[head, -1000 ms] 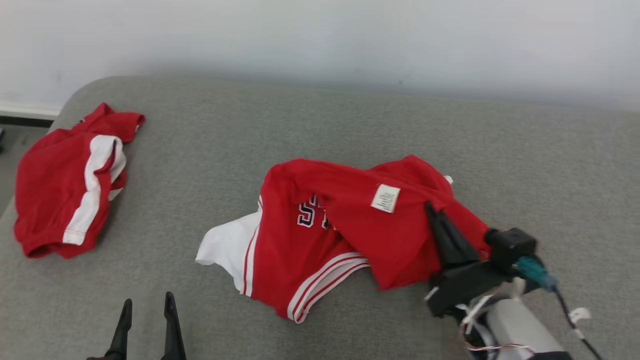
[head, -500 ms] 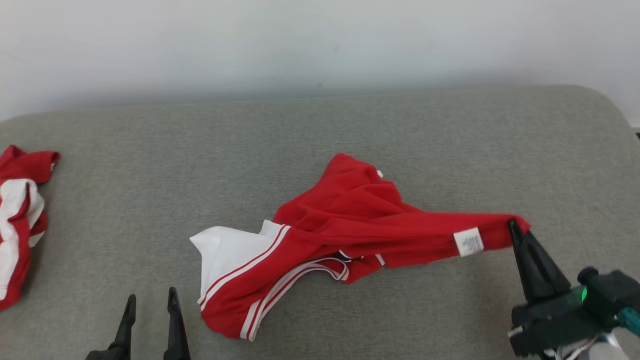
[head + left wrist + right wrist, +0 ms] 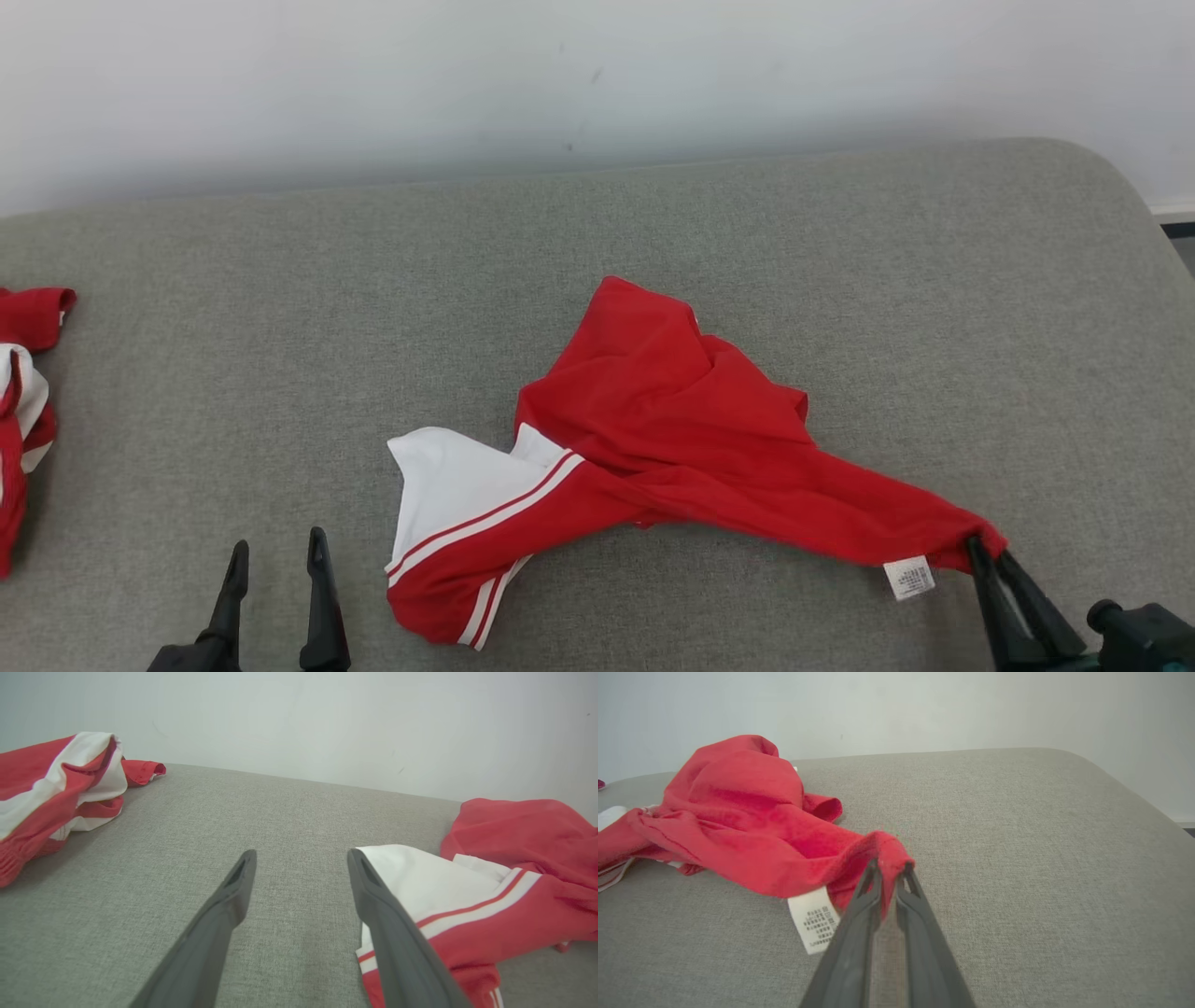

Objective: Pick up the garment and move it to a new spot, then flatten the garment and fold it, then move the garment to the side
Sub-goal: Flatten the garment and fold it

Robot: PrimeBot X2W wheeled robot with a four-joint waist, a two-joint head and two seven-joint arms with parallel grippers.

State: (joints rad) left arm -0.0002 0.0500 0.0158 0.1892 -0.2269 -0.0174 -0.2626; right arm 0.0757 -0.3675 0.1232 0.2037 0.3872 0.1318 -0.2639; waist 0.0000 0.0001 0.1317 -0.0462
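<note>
Second red-and-white garment (image 3: 21, 420) is cut off at the left edge; my right pincer (image 3: 987, 551) runs off frame. It is clamped tight on a red corner of the garment (image 3: 672, 420), beside the white label (image 3: 908, 577). The garment lies crumpled mid grey cushion (image 3: 280, 327), red with a white striped panel. My left pincer (image 3: 279, 541) is spread wide, empty.

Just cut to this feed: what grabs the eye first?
The red garment with a white panel, crumpled on the grey cushion and drawn out into a tail toward the lower right, where the right hand is shut on its corner beside a white care label. The left hand stands open at the lower left, and a second red-and-white garment lies at the left edge.
</note>
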